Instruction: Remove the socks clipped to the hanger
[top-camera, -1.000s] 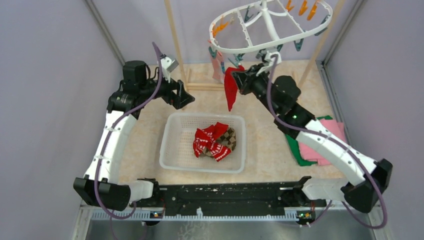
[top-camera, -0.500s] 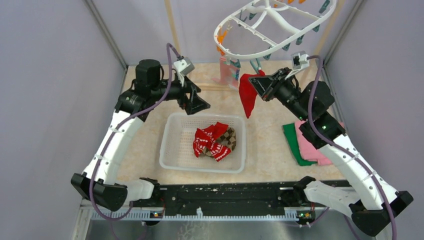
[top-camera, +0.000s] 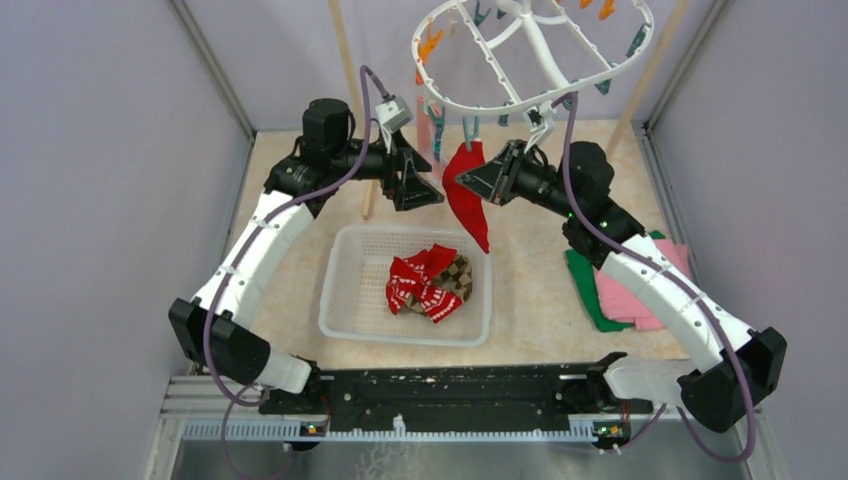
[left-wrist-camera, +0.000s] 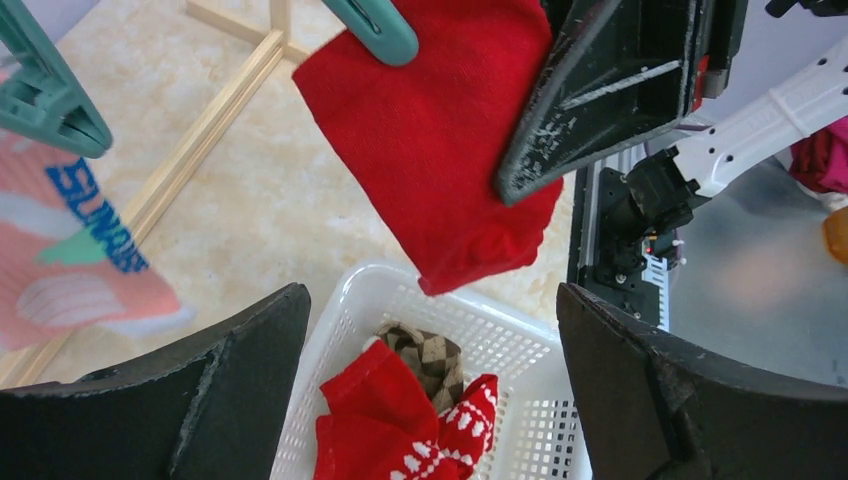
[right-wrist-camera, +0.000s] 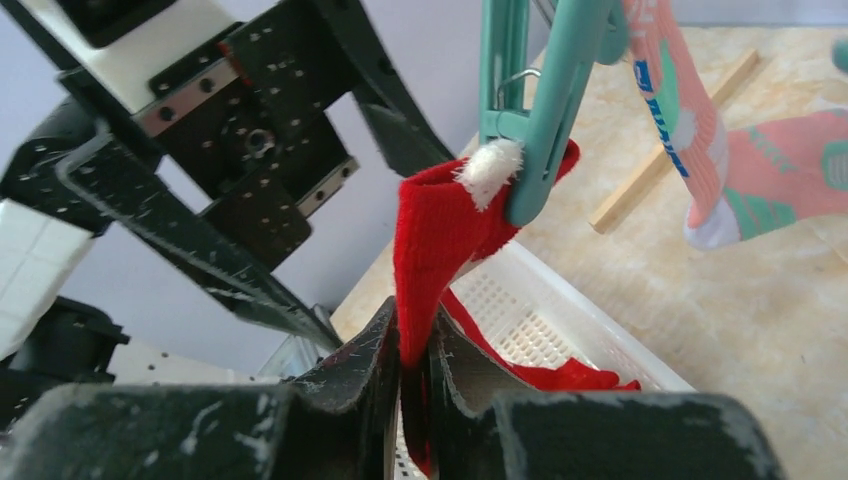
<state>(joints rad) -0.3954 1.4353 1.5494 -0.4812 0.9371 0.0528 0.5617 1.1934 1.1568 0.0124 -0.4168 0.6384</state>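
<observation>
Under the near rim of the hanger (top-camera: 487, 108), the right claw (right-wrist-camera: 405, 345) is clenched on the upper part of a plain red sock (right-wrist-camera: 430, 230), which hangs limp from a teal clip (right-wrist-camera: 545, 110) over the far edge of the white basket (top-camera: 340, 300). The left claw (left-wrist-camera: 430, 300), spread wide and grasping nothing, faces the sock close by. A pink sock (right-wrist-camera: 770, 160) hangs clipped behind. In the basket lie red patterned socks (top-camera: 415, 285) and a brown argyle sock (top-camera: 458, 275).

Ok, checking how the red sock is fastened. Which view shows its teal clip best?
Right wrist: the teal clip is large and close, biting the cuff of the red sock. Left wrist catches only the clip's tip at the top edge; the top view shows it tiny above the sock.
</observation>
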